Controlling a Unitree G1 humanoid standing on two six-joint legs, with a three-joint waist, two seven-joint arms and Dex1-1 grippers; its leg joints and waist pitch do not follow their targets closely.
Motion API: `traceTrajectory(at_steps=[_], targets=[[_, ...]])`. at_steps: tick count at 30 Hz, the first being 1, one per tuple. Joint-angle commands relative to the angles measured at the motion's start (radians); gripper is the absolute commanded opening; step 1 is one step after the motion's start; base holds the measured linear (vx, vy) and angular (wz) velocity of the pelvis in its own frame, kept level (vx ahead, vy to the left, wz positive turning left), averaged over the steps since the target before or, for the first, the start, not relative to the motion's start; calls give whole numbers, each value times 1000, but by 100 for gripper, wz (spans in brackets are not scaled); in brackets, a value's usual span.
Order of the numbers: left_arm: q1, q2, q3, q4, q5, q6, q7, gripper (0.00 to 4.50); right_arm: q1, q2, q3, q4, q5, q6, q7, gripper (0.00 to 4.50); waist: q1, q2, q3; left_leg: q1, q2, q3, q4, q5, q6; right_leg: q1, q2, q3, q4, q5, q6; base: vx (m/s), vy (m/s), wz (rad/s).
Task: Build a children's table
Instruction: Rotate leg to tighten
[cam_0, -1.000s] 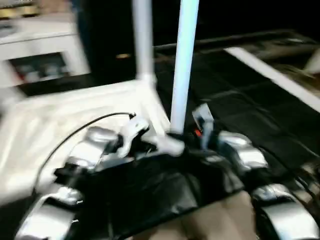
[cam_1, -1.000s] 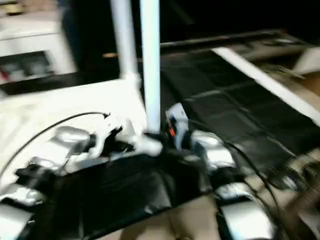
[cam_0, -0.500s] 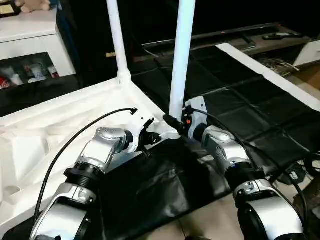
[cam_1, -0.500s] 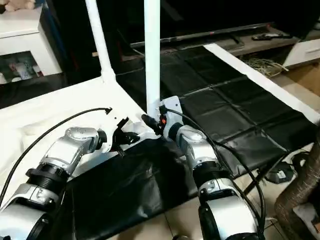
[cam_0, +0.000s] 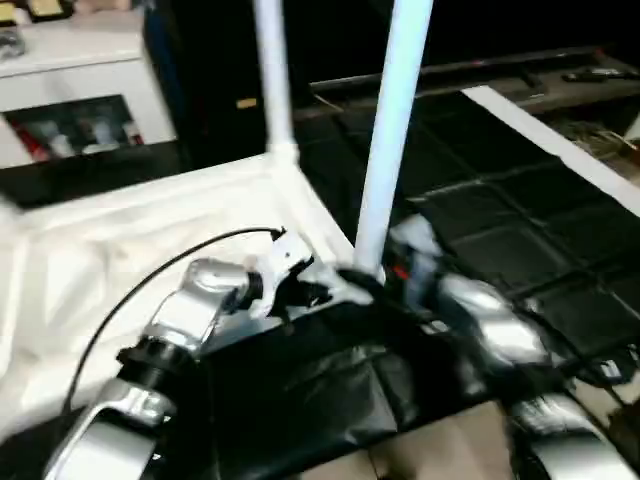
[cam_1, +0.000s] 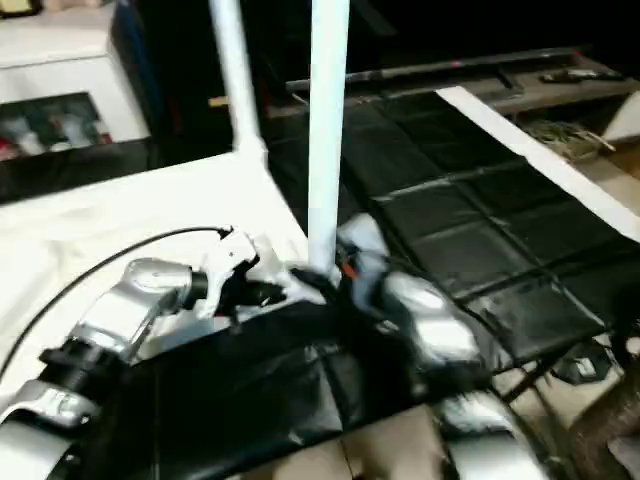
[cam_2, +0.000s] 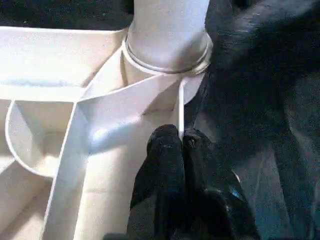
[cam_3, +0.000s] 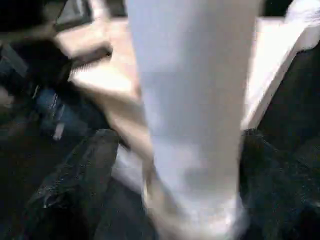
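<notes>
The children's table top (cam_0: 120, 260) lies upside down, white and ribbed. Two white legs stand upright in its corner sockets, a far leg (cam_0: 272, 80) and a near leg (cam_0: 392, 150). My left gripper (cam_2: 177, 137) is shut, its tips resting against the thin edge wall beside the near leg's socket (cam_2: 167, 55). At the base of that near leg (cam_3: 190, 125) my right gripper (cam_3: 175, 145) is open. One finger (cam_3: 75, 185) stands clear of the tube and the other (cam_3: 272, 175) is close by its far side. My right forearm (cam_0: 490, 320) is blurred.
A white cabinet with glass doors (cam_0: 80, 90) stands at the back left. A black sheeting covers the work table to the right, crossed by a white strip (cam_0: 560, 140). Black sheeting (cam_0: 300, 400) lies in front of the table top, and a low shelf (cam_0: 500, 70) runs along the back.
The whole picture has shifted, so the camera has moved. My right forearm, sharp half a second ago, is now blurred at the near leg's base. The left gripper and both legs keep their places.
</notes>
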Motion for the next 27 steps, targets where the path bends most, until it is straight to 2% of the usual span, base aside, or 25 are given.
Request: traceTrajectory(at_steps=[1,2,4,5,7,9,13,14,15,18,19,21,23,25,27], targets=[[-9,11,-1,-6,2,-36,-22,0,20,-20,6,-50,16,27,32,432,0,-8,-68,-2,12,14,-61,-219,80,63,-50,45,-71,-394,-151,0,0,0],[-5,22,-5,-7,3,-45,-35,0,42,-45,0,-91,33,47,51,440,1,-7,-66,-1,11,14,-62,-226,76,63,-49,44,-75,-421,-139,0,0,0],[2,39,-12,-14,1,-57,-62,0,79,-80,-11,-164,60,83,89,446,5,-12,-67,-5,10,12,-62,-211,83,67,-47,45,-76,-423,-118,0,0,0],[6,48,-12,-15,-1,-60,-71,0,107,-96,-18,-218,84,107,117,446,6,-7,-68,-4,10,11,-61,-211,84,65,-47,45,-74,-420,-119,0,0,0],[9,52,-11,-15,-2,-63,-75,0,125,-106,-23,-252,100,122,134,446,5,-11,-68,-9,9,11,-61,-207,87,66,-47,42,-76,-425,-113,0,0,0],[18,63,-5,-25,-14,-62,-85,0,165,-120,-26,-310,114,132,134,446,4,-14,-68,-7,8,11,-60,-211,84,62,-48,40,-78,-448,-108,0,0,0],[37,75,5,-56,-34,-53,-95,0,206,-130,-27,-368,123,146,122,446,6,-14,-68,-7,12,10,-63,-204,79,60,-49,42,-77,-444,-111,0,0,0],[53,79,19,-84,-53,-53,-100,0,227,-128,-33,-405,133,158,105,446,5,-21,-67,-6,12,11,-62,-205,80,59,-48,42,-79,-445,-109,0,0,0],[55,80,21,-89,-56,-53,-101,0,230,-127,-34,-411,136,162,103,446,6,-17,-67,-8,12,9,-63,-199,79,61,-50,43,-74,-434,-113,0,0,0],[71,94,34,-122,-71,-53,-108,0,249,-127,-37,-448,155,192,95,446,4,-17,-66,-7,11,11,-63,-204,80,59,-49,42,-76,-437,-112,0,0,0],[71,94,34,-122,-71,-53,-108,27,249,-127,-37,-448,155,192,95,449,5,-17,-66,-8,11,10,-63,-204,79,60,-50,43,-76,-442,-109,0,0,0],[77,100,39,-134,-75,-52,-110,54,254,-127,-38,-459,162,202,92,450,5,-17,-65,-7,10,10,-63,-206,77,59,-50,43,-79,-461,-97,0,0,0],[103,118,64,-198,-120,-5,-131,57,271,-121,-38,-490,170,218,82,450,5,-21,-65,-8,13,10,-65,-203,71,60,-53,44,-76,-457,-105,0,0,0],[118,126,75,-232,-144,24,-138,76,280,-118,-35,-509,174,226,70,450,5,-19,-63,-7,14,9,-65,-213,68,58,-52,43,-75,-469,-104,0,0,0],[142,135,98,-274,-176,59,-131,95,292,-110,-33,-537,183,256,46,450,3,-23,-60,-6,11,11,-66,-226,66,55,-49,43,-80,-496,-92,0,0,0]])
